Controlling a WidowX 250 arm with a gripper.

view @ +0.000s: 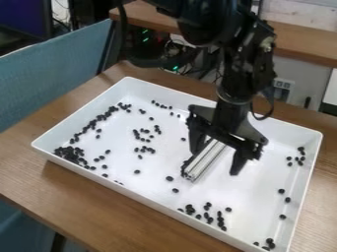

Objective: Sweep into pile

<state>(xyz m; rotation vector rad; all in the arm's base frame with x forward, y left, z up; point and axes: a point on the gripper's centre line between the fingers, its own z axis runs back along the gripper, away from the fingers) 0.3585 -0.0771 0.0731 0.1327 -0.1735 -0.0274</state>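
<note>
The black gripper (216, 161) hangs over the white tray, right of its centre, with its two fingers spread apart. A pale ridged bar (205, 158) with a dark left edge slants between them, its near end low over the tray floor. White floor shows between the bar and the right finger. Small black pieces lie scattered in the tray: a dense cluster (70, 153) at the left corner with a trail along the left wall, loose ones (144, 149) left of the middle, a group (208, 215) toward the front, and others (301, 157) near the right wall.
The tray's raised white rim (151, 206) surrounds the work area on a brown wooden table (99, 206). A blue-grey chair back or panel (56, 69) stands at the left. Behind the table are cables and a wooden shelf (303, 42).
</note>
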